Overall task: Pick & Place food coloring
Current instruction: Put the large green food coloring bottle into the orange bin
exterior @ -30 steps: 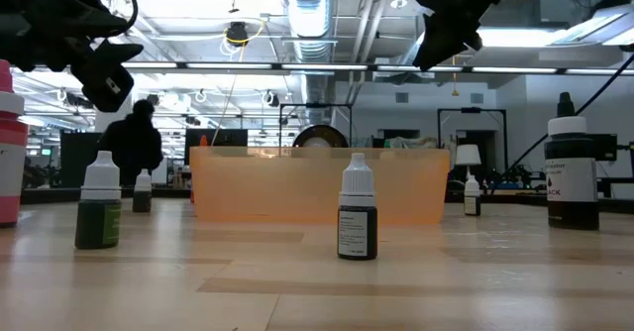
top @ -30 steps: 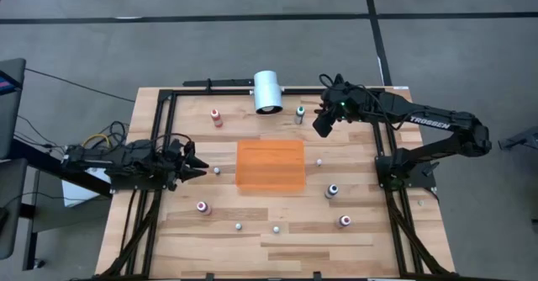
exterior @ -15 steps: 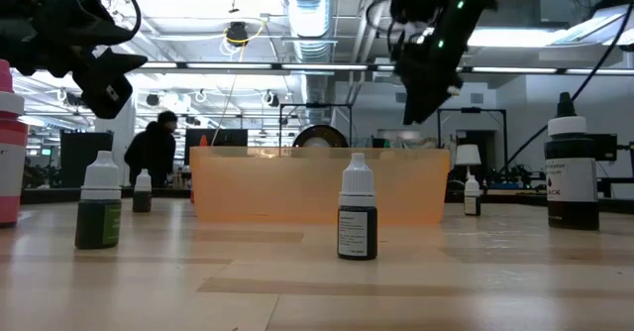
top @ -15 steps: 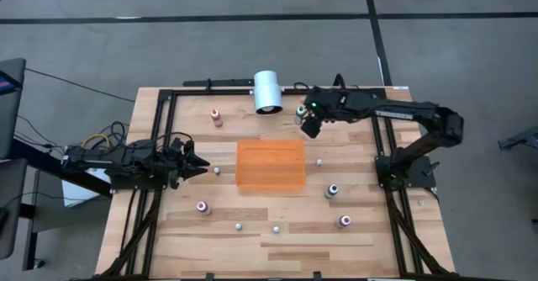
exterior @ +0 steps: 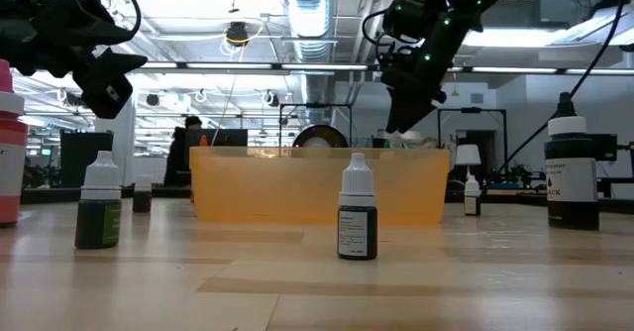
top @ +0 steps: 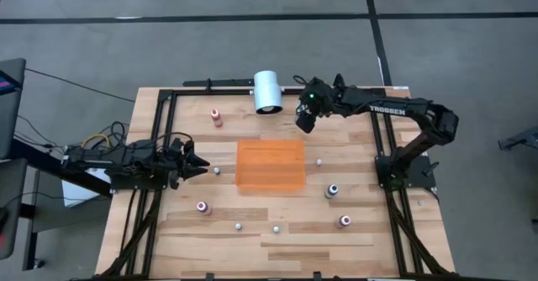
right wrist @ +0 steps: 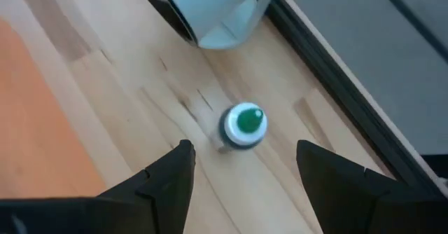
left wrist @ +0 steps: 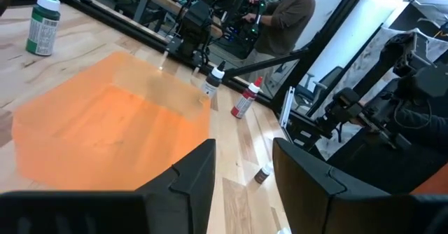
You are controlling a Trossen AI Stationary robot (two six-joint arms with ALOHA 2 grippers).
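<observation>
Beneath right gripper, fingers apart: green bottle, upright, ungripped. Tray beside, holds nothing. Other bottles scattered on table. Left gripper waits, part-open, holding nothing. Placed: none.

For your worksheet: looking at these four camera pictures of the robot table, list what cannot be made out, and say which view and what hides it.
- Green-capped bottle: hidden in the high view under the right gripper; the right wrist view shows only its top, blurred.
- Labels on the dark bottle: too small to read in the low view.
- Inside of the orange tray: its wall hides the floor in the low view.
</observation>
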